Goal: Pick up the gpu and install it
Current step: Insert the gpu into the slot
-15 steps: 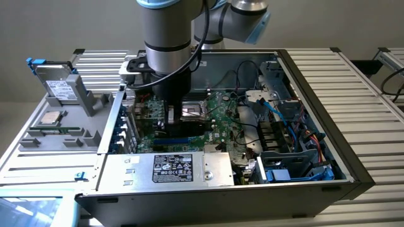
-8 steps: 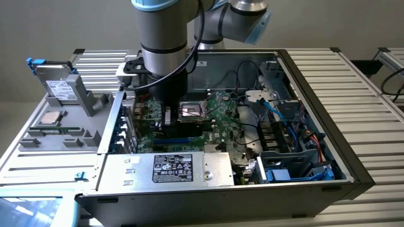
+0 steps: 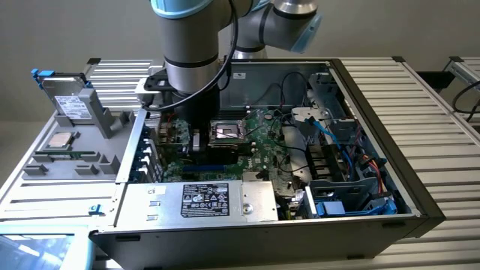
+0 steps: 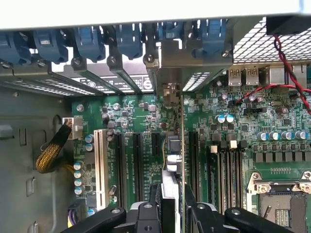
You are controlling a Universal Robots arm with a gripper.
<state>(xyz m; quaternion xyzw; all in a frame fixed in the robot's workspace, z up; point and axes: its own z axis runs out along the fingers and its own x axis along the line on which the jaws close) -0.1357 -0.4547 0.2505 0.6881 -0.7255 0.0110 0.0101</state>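
- Hand [image 4: 172, 213] of black metal fingers, pinching the thin green circuit-board gpu [image 4: 174, 153] by its upper edge, one finger against each face.
- Carried edge-on and upright directly beneath the hand, close above the green motherboard [image 4: 126, 116] inside the open black computer case [image 3: 408, 185].
- Long axis parallel to the long black expansion slots [image 4: 137, 165] on the motherboard, with the silver metal end bracket [image 4: 171, 93] leading toward the motherboard's rear edge and the row of blue-latched slot covers [image 4: 87, 43].
- Lower edge hidden against the motherboard; seated or merely hovering, cannot tell.
- Alignment with a slot, by the look of it, close: little sideways offset across the motherboard, no twist apparent.
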